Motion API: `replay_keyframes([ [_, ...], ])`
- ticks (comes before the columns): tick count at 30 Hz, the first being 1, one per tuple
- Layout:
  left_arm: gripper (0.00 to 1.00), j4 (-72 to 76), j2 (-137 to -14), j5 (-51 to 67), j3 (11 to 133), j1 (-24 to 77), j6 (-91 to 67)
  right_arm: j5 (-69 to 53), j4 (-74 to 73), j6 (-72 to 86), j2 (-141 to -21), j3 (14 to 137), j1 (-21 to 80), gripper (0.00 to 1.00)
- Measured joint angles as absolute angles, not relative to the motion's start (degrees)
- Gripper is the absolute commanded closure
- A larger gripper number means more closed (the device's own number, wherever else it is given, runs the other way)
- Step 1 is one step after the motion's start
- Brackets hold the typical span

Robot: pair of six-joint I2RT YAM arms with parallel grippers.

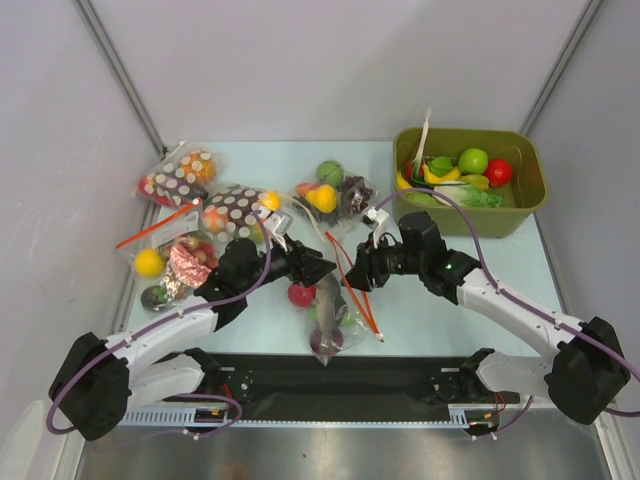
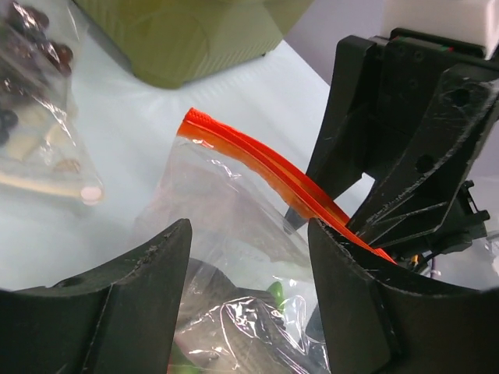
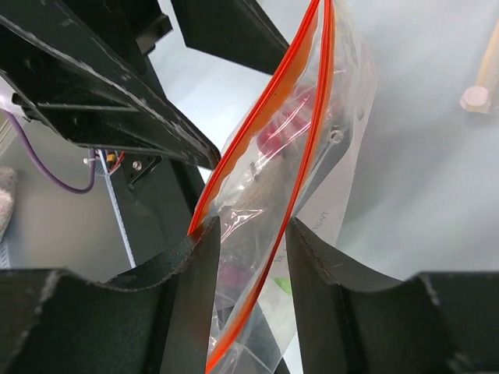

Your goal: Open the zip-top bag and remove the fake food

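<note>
Mouth of the zip-top bag (image 3: 257, 179) runs up through the gap of the right jaws, whether pinched I cannot tell; the left jaws gape released, the bag's red-orange strip (image 2: 265, 166) just ahead, likely to take one lip. Fake food (image 3: 277, 131) lies inside, beyond both.

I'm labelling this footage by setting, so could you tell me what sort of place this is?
Probably a lab robot test cell: grey walls enclose a table, a left arm and a right arm are bolted to its near edge, and the props are bags of toy food.
</note>
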State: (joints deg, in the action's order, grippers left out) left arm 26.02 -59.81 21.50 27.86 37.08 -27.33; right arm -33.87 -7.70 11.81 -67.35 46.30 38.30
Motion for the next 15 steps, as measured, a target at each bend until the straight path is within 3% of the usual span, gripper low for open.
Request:
replay_keyframes([
  [15,0.25,21.69,-62.46,18.94,31.77,40.23,-34.65,-32.10,-7.33,11.77,-68.45,46.30,40.16,0.57],
])
